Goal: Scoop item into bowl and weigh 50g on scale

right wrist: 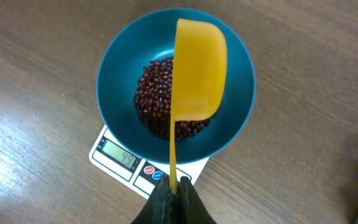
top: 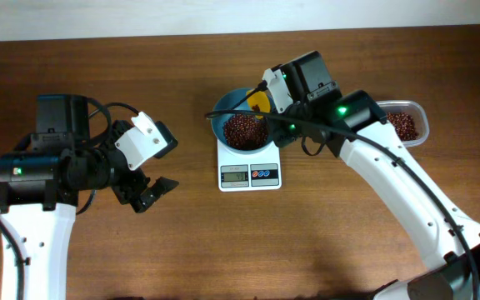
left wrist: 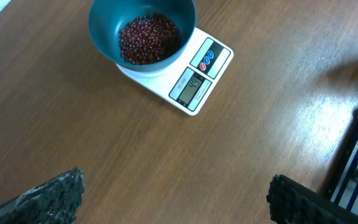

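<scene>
Beans [right wrist: 154, 93] sit heaped in the bowl [right wrist: 114, 68], which stands on the scale [left wrist: 194, 84] so each addition registers. My right hand [right wrist: 174, 186] pinches the yellow scoop [right wrist: 199, 68] by its handle, tipped over the bowl. My left hand [top: 152, 167] hangs spread and empty, well aside.

One bowl [top: 220, 121], one scale [top: 250, 175] carrying one red and two blue buttons, one yellow scoop [right wrist: 199, 68], one clear tub [top: 422, 115] at upper right. Two heaps of beans [top: 244, 131], too many to count. Two grippers: left gripper [top: 165, 163], right gripper [right wrist: 174, 186].
</scene>
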`<state>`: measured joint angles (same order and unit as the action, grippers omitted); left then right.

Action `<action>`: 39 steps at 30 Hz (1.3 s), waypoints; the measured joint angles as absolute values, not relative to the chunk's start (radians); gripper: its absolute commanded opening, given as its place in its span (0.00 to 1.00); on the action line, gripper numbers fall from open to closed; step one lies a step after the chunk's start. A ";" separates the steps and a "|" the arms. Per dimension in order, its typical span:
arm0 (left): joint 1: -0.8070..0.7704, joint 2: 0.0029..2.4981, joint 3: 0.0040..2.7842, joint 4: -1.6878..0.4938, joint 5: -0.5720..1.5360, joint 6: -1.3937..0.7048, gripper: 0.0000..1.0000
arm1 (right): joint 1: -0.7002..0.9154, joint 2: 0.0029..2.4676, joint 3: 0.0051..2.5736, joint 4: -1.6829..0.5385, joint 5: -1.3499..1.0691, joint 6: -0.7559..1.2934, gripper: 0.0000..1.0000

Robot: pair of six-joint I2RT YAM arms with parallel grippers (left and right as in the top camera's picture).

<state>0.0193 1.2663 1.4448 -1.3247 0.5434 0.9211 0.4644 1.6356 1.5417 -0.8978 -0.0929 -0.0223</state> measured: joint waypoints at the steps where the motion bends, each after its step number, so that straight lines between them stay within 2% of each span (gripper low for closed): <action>1: 0.019 1.266 1.445 -1.325 0.543 0.921 0.99 | 0.466 1.636 1.542 -0.893 -0.093 -0.022 0.04; 39: 0.019 1.266 1.445 -1.325 0.543 0.921 0.99 | 0.471 1.647 1.582 -0.913 -0.114 0.004 0.04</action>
